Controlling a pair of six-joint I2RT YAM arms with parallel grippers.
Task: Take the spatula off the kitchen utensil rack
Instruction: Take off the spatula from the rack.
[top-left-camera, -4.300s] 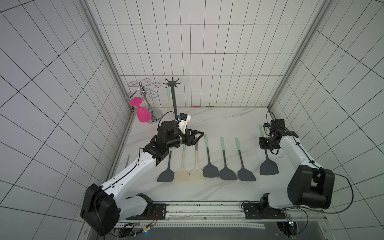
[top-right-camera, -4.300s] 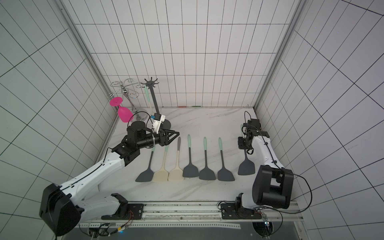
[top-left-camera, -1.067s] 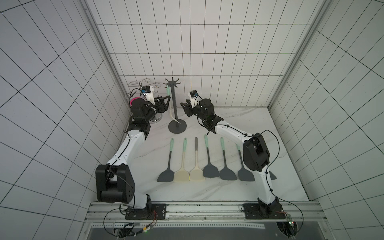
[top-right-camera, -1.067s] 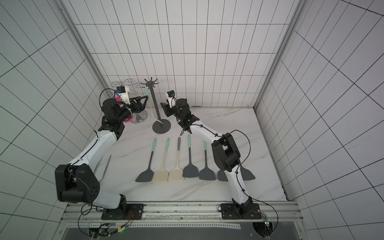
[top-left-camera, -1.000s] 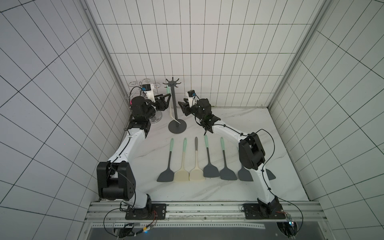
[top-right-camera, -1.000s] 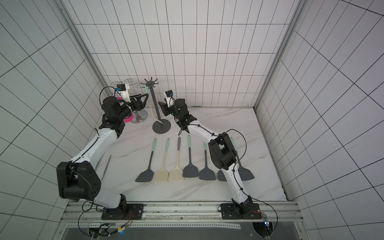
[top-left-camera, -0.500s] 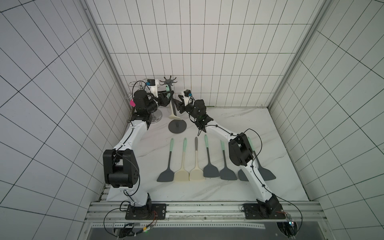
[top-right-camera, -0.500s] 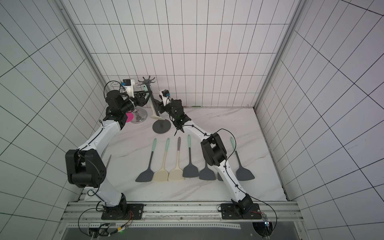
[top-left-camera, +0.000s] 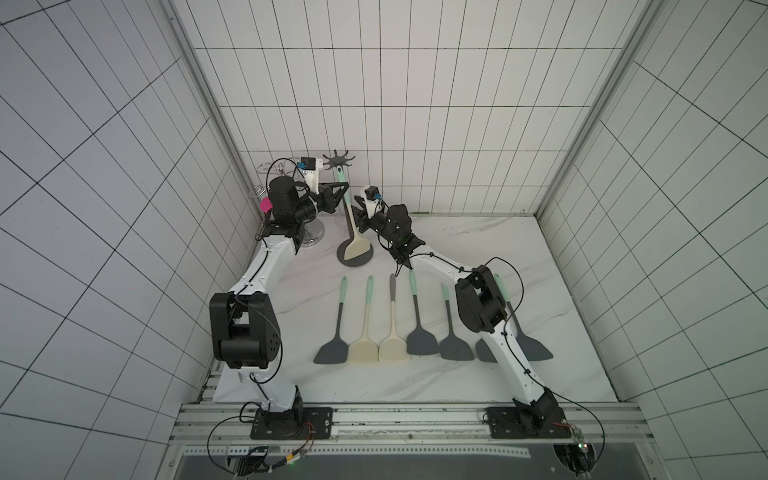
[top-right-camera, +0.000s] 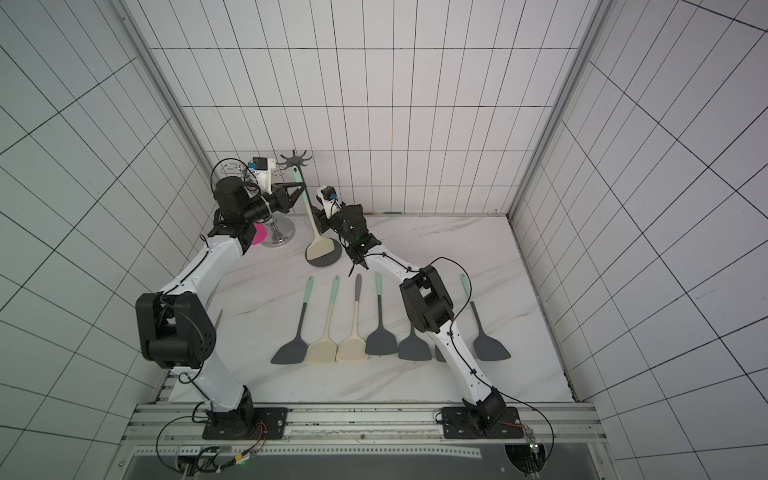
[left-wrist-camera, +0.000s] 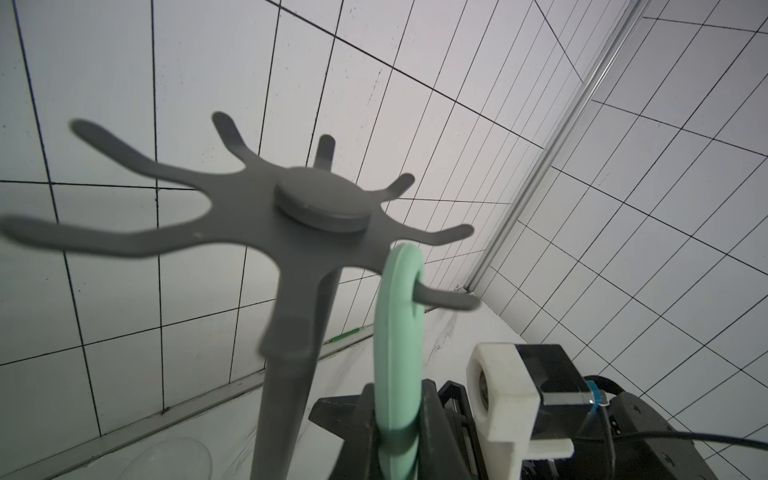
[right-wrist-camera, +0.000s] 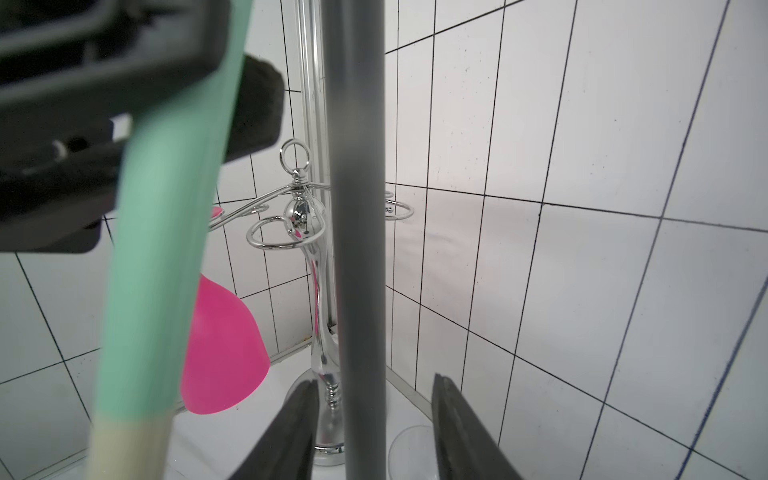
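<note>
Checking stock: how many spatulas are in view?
8. One spatula hangs on the rack, in the left end effector; seven spatulas lie in a row on the table, one mostly behind the right arm. More may be hidden.

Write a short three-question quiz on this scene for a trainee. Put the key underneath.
1. True or false: the spatula is off the kitchen utensil rack.
2. What stands between the right gripper jaws? A the rack's pole; B the spatula's handle; C nothing.
3. Name the gripper that is shut on the spatula's green handle.

Key: 1 false, it hangs from the rack by its handle loop. 2 A, the jaws stand open around it. 3 the left gripper.
</note>
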